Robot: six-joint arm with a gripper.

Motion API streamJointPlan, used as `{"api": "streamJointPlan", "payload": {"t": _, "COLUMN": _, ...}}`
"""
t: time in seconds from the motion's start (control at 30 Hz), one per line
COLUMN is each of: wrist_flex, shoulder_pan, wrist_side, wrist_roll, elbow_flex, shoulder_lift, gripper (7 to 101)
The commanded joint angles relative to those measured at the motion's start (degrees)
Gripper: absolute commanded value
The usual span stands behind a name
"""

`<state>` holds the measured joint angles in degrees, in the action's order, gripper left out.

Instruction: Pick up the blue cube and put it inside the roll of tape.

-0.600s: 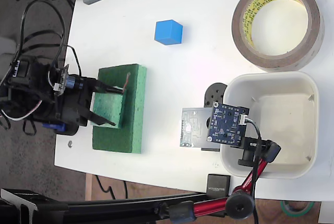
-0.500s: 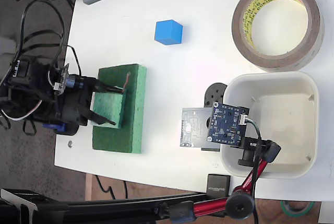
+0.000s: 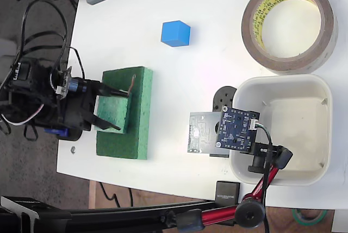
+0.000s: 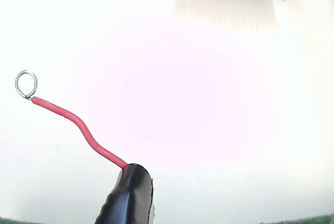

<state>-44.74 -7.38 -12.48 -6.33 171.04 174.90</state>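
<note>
The gripper [image 3: 109, 109] hung over the green foam block [image 3: 125, 113] at the table's left edge in the fixed view, its two dark fingers spread apart and holding nothing between them. In the wrist view one finger [image 4: 128, 195] carried a red wire [image 4: 78, 125] ending in a small metal ring [image 4: 26, 84]. The blue cube [image 3: 175, 33] sat alone on the white table [image 3: 163, 70], up and to the right of the foam and well apart from the gripper. The roll of tape [image 3: 289, 25] lay flat at the top right, its hole empty. Reaching would likely go best with the fingers kept wide, centred squarely over the cube's flat faces before descending, so the wire did not nudge it.
</note>
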Motion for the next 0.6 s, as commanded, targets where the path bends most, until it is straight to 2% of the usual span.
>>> {"api": "streamJointPlan", "payload": {"t": 0.03, "wrist_flex": -1.4, "shoulder_pan": 0.0, "wrist_side": -1.2, "wrist_roll": -0.7, "elbow_flex": -4.2, "shoulder_lift": -0.2, "gripper": 99.2}}
{"api": "streamJointPlan", "payload": {"t": 0.17, "wrist_flex": -3.4, "shoulder_pan": -1.2, "wrist_side": -2.1, "wrist_roll": -3.0, "elbow_flex": -13.0, "shoulder_lift": -7.6, "gripper": 99.2}}
{"api": "streamJointPlan", "payload": {"t": 0.43, "wrist_flex": -7.3, "shoulder_pan": -12.4, "wrist_side": -8.8, "wrist_roll": -12.9, "elbow_flex": -38.8, "shoulder_lift": -37.1, "gripper": 99.7}}
{"api": "streamJointPlan", "payload": {"t": 0.6, "wrist_flex": -5.5, "shoulder_pan": -19.0, "wrist_side": -10.4, "wrist_roll": -19.7, "elbow_flex": -46.8, "shoulder_lift": -51.0, "gripper": 100.0}}
